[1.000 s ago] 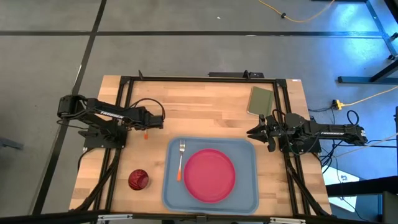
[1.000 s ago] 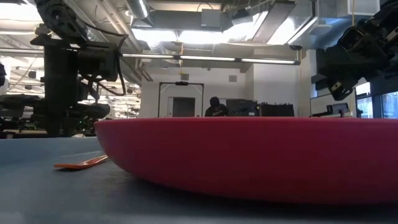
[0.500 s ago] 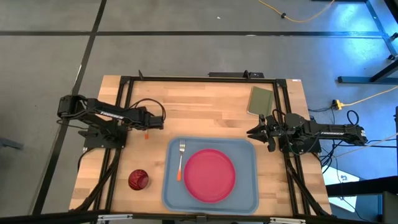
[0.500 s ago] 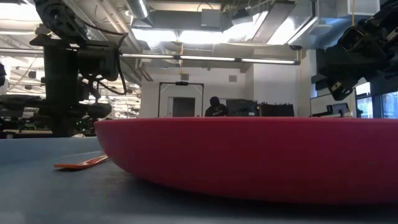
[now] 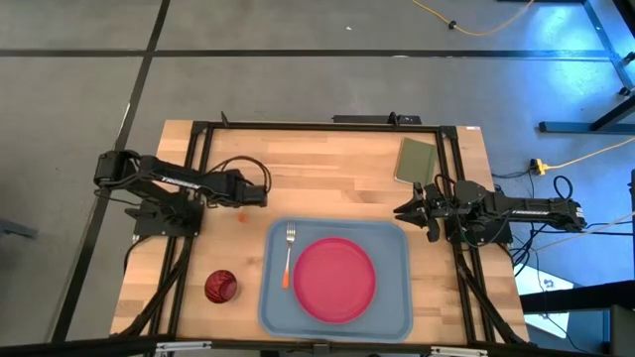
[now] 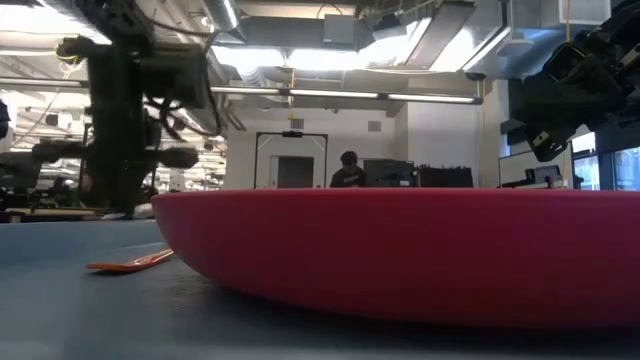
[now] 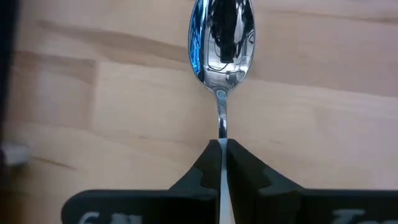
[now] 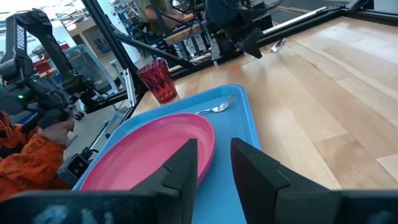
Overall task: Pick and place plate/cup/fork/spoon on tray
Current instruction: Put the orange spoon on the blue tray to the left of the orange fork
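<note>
- Blue-grey plastic tray lies on the wooden table and serves as the reference landmark.
- Plate, pink-red, rests flat inside the tray, filling its middle and right portion.
- Fork lies inside the tray along its left edge, just beside the plate, prongs toward the far side of the table and orange handle toward the near side.
- Cup, dark red, stands on the table just outside the tray's left edge, about midway along it.
- Left gripper is off the tray's far-left corner, over bare table; its fingers are pressed together on the spoon, pinching the thin handle, with the silver bowl projecting forward.
- Right gripper waits just beyond the tray's far-right corner; its fingers are spread apart and grip nothing.
- Olive-green pad lies on the table beyond the tray's far-right corner, behind the right gripper.
</note>
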Controlling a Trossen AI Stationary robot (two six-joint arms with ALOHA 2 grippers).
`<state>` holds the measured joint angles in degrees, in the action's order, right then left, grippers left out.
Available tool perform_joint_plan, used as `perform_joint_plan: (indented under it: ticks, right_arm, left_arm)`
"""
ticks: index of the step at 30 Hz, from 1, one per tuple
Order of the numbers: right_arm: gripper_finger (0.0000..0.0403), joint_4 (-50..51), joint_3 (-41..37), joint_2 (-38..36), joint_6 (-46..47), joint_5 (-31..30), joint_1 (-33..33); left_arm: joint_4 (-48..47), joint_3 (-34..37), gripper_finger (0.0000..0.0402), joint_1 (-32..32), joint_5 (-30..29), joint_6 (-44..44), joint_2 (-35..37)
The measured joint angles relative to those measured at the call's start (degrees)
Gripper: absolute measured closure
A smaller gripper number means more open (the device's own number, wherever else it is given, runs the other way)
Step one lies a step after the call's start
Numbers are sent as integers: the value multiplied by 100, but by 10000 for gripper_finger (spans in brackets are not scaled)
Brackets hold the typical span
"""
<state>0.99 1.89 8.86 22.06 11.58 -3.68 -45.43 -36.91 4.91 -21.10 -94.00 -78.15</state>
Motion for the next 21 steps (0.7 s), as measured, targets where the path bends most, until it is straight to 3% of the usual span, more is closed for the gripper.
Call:
perform_joint_plan:
  ticks: [6, 21]
  right_arm:
    - [302, -1, 0, 0, 0, 1, 1]
    - [302, -2, 0, 0, 0, 0, 0]
  left_arm:
    - [-454, -616, 400, -238, -22, 7, 3]
    - [441, -1009, 400, -1528, 5, -746, -105]
